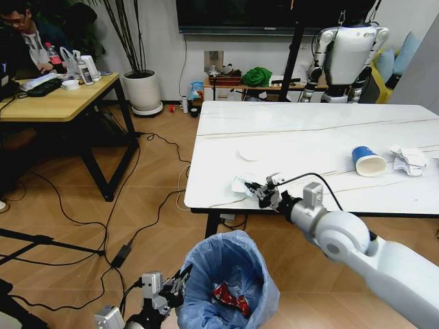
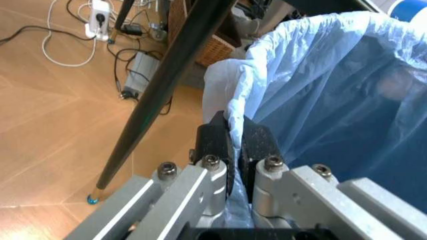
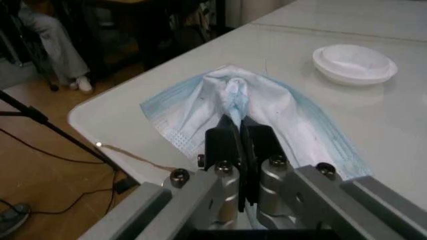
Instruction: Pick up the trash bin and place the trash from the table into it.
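Head view: the white marble-look table [image 1: 309, 137] carries a crumpled pale-blue face mask [image 1: 241, 185] at its near edge, 7 o'clock corner. The right gripper [image 1: 259, 192] is pinched on it. A blue paper cup [image 1: 367, 161] lies on its side, mouth toward 5 o'clock, beside a white paper wad [image 1: 409, 160]. Below, the round blue-bagged trash bin [image 1: 230, 281] holds a crumpled red wrapper [image 1: 230, 297].

Left wrist view: the left gripper [image 2: 233, 142] is clamped on the bin's crinkly bag rim.

Right wrist view: the mask's pleated fabric lies close to the table edge.

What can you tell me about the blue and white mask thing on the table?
The face mask is a thin, soft-looking disposable one, pale blue at the edges and whitish in the middle, with pleats. It lies crumpled and bunched near the front-left corner of the white marble-look table, close to the edge. The right gripper is shut on it, pinching a fold in its middle so the cloth rises into a ridge there. A small white dish sits apart from it.
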Motion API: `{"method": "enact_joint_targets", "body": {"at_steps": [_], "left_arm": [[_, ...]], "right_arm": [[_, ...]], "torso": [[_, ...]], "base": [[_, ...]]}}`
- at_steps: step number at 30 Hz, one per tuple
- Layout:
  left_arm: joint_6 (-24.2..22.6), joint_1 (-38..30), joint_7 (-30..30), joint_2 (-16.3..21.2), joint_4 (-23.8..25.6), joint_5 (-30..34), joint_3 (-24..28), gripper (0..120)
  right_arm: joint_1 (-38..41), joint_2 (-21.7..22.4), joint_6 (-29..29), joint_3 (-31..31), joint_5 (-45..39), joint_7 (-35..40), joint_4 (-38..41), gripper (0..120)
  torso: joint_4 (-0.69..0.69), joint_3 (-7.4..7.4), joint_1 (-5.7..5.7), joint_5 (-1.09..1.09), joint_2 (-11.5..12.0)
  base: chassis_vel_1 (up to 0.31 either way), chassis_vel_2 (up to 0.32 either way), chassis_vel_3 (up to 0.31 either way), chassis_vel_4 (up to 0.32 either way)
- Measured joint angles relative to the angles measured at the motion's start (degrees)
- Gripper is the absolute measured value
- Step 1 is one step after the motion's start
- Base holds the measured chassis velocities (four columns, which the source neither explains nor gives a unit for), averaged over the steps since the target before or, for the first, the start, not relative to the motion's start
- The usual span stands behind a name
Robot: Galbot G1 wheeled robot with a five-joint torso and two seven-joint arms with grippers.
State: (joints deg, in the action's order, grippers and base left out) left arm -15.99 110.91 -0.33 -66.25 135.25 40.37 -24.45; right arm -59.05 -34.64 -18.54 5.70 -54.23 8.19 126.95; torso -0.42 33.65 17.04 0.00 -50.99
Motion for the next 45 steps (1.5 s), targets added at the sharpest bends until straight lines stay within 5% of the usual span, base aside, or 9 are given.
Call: {"method": "enact_joint_targets", "body": {"at_steps": [5,13,37,39,45], "left_arm": [[0.0,0.0,-0.1,0.5,0.1,0.2,0.2,0],[0.0,-0.2,-0.4,0.6,0.6,0.8,-0.1,0],[-0.1,-0.5,-0.4,-0.3,1.0,-0.1,-0.2,0],[-0.1,-0.5,-0.4,-0.3,1.1,-0.1,-0.2,0],[-0.2,-0.4,-0.3,-0.3,1.3,-0.1,-0.3,0]], "right_arm": [[-12.8,1.3,2.0,8.3,3.2,-3.0,5.6,0],[-21.1,1.8,5.0,13.7,5.8,-7.2,12.5,0],[-36.9,-0.2,15.7,16.5,24.6,-26.0,12.7,1],[-37.1,-0.5,16.1,16.6,25.4,-26.8,12.3,19],[-37.9,-1.0,16.4,17.0,26.1,-28.0,12.0,36]], "torso": [[-0.02,0.0,-0.01,0.01,0.0],[0.02,-0.01,-0.01,0.0,0.0],[0.0,0.0,0.0,0.01,0.0],[0.0,0.0,0.0,0.02,0.0],[0.0,0.0,0.0,0.01,0.0]], "base": [[0.0,0.0,0.0,0.0],[0.0,0.0,0.0,0.0],[0.0,0.0,0.0,0.0],[0.0,0.0,0.0,0.0],[0.0,0.0,0.0,0.0]]}}
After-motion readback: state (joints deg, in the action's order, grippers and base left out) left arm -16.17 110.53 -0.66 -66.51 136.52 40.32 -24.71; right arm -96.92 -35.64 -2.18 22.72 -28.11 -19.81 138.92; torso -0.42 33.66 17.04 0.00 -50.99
